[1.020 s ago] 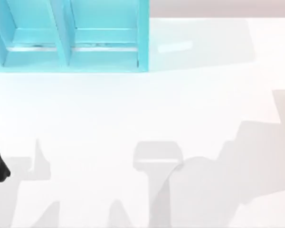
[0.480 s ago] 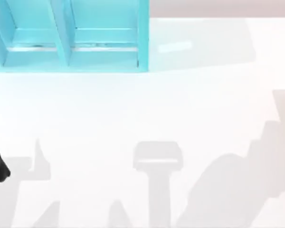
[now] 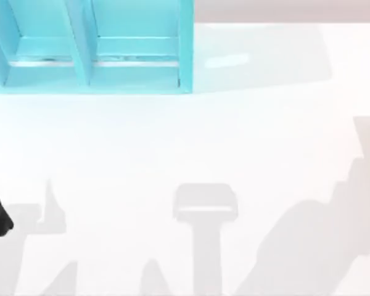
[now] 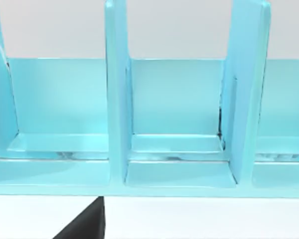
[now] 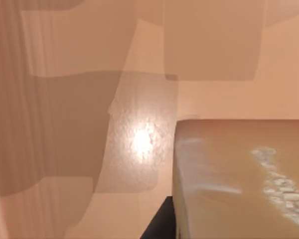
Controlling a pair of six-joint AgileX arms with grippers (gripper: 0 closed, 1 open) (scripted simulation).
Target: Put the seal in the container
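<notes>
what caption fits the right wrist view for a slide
Close-up of the tan seal, white markings on its face, with a dark part of the arm at its lower edge.

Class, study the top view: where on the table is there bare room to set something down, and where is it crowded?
Bare white table runs from the container's front edge across the middle and right side. The crowded part is the far left corner, taken by the blue container's compartments.

Through your left wrist camera: one light blue container [image 4: 169, 124], open-fronted, standing on a white table [image 4: 199, 219]. Upright dividers [image 4: 117, 89] split it into side-by-side compartments, each with a raised step at the back of its floor. A dark part [image 4: 87, 226] juts in just before the container's front edge.
</notes>
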